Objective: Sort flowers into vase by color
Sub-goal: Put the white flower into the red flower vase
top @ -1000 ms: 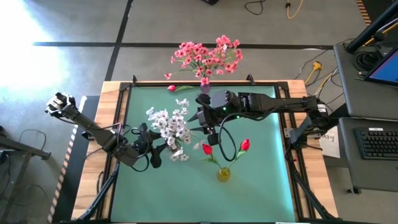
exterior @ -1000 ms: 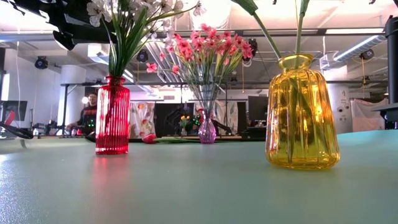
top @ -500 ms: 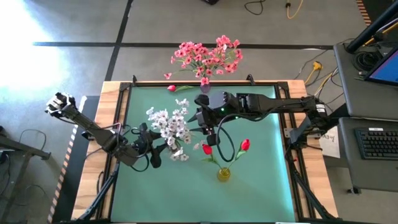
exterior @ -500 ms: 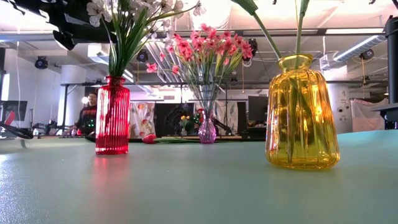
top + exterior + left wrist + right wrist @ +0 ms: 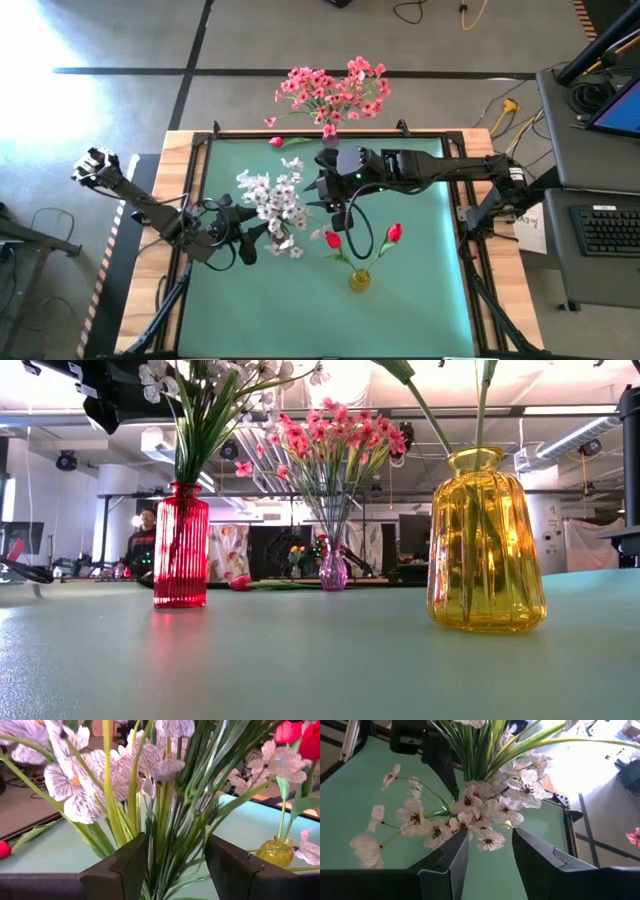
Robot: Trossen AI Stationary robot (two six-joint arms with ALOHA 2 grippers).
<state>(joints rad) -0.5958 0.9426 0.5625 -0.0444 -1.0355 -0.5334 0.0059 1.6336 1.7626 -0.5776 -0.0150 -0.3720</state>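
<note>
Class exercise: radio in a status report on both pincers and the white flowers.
Left pincer open around the white flowers' stems above the red vase. Right pincer open beside the blossoms. One red bud lies loose on the table's far side.

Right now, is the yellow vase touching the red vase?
Apart. The low view shows the yellow vase and the red vase standing well separated, with bare green table between them.

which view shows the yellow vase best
The low view: the yellow vase stands close and whole, side-on. The high view shows only its small top; the left wrist view a small part behind stems; the right wrist view none.
</note>
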